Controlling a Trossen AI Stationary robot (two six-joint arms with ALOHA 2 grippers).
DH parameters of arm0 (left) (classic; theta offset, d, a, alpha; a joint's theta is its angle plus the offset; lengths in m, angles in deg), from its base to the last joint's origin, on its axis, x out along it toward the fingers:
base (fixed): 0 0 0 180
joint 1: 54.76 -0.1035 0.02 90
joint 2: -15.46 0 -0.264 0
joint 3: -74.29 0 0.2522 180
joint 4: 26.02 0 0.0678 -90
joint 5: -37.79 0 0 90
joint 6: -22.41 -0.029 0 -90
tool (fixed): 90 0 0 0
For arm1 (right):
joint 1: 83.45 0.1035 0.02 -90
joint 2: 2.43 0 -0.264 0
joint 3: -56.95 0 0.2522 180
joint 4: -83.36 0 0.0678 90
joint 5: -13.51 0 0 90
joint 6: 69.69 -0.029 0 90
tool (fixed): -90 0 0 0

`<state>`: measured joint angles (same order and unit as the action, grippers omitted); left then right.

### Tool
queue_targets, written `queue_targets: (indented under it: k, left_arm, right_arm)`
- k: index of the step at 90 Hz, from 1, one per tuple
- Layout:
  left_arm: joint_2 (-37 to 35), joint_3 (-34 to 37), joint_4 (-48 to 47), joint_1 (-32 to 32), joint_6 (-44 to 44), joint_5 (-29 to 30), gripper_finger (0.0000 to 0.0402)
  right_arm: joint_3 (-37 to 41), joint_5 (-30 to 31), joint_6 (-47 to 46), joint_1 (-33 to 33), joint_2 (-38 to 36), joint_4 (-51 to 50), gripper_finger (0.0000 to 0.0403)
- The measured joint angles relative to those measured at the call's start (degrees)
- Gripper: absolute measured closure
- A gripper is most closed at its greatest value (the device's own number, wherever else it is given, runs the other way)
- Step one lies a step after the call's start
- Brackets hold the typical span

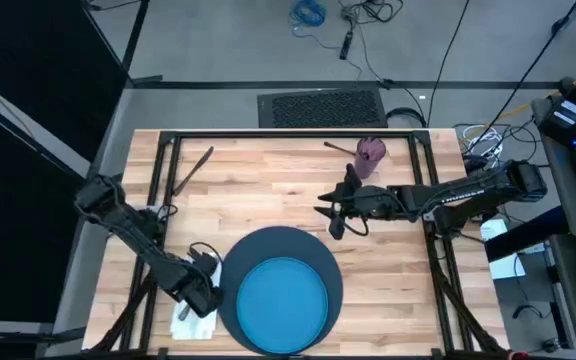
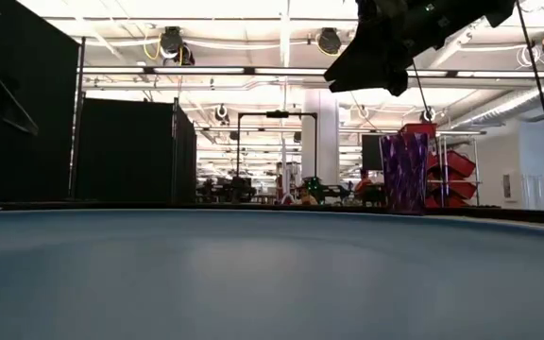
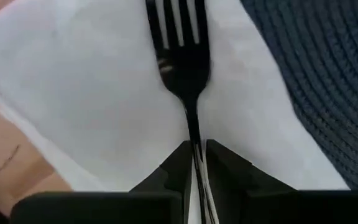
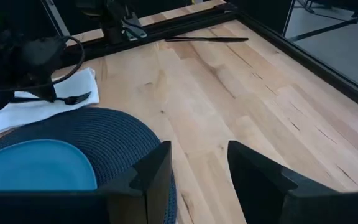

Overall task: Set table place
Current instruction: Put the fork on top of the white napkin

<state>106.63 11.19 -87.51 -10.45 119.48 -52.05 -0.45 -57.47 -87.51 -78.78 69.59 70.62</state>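
Reaching down at the near left of the table [image 1: 268,170], the left arm is bent low with its left gripper [image 3: 196,163] right over the white napkin [image 3: 92,93], and the fingers are pinched tight on the handle of the fork [image 3: 182,62]. From the left wrist view the fork runs straight out from between the fingers, tines pointing away, lying on the napkin, with the woven edge of the navy mat [image 3: 328,81] just beside it.

From above, the napkin sits just beside the mat's left edge, and the bright blue plate [image 1: 283,305] lies on the mat, roughly centred, at the near middle of the table.

Moving further back, the right arm comes in from the right side, stretched out across the table, its right gripper [image 4: 197,168] hovering above the bare wood just behind the mat. Fingers apart there, a clear gap between them, nothing held. The low view shows it well up in the air.

Just behind that gripper stands the purple cup [image 1: 371,155], upright, with a dark utensil [image 1: 343,148] lying just beside it on its left. Far left at the back, another long dark utensil [image 1: 194,171] lies slanted on the wood, well apart from everything else.
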Motion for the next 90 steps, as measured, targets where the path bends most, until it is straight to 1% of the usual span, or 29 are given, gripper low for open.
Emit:
queue_targets:
  k: [31,45,60,68,78,90]
  left_arm:
    - [0.00,0.02,0.26,0.00,-1.27,-0.01,0.0371]
    - [0.00,0.02,0.26,0.00,-1.94,-0.15,0.0396]
    - [-0.01,0.02,0.14,0.00,-1.97,-0.15,0.0400]
    - [-0.68,-0.16,-2.18,0.00,-1.46,0.06,0.0401]
    - [-1.80,-2.25,-5.83,-0.07,0.00,0.63,0.0401]
    - [-2.51,-3.93,-6.93,-0.09,1.65,0.77,0.0401]
  right_arm:
    - [0.00,-0.02,-0.02,0.00,0.02,0.00,0.0259]
    - [-0.01,-0.02,0.00,0.00,0.02,0.00,0.0259]
    - [0.00,-0.02,0.00,-0.02,0.02,0.00,0.0259]
    - [0.00,-0.02,0.00,-0.02,0.02,0.00,0.0259]
    - [0.00,-0.02,-0.02,0.00,0.02,0.00,0.0259]
    - [0.00,-0.01,0.02,-0.02,0.01,-0.02,0.0259]
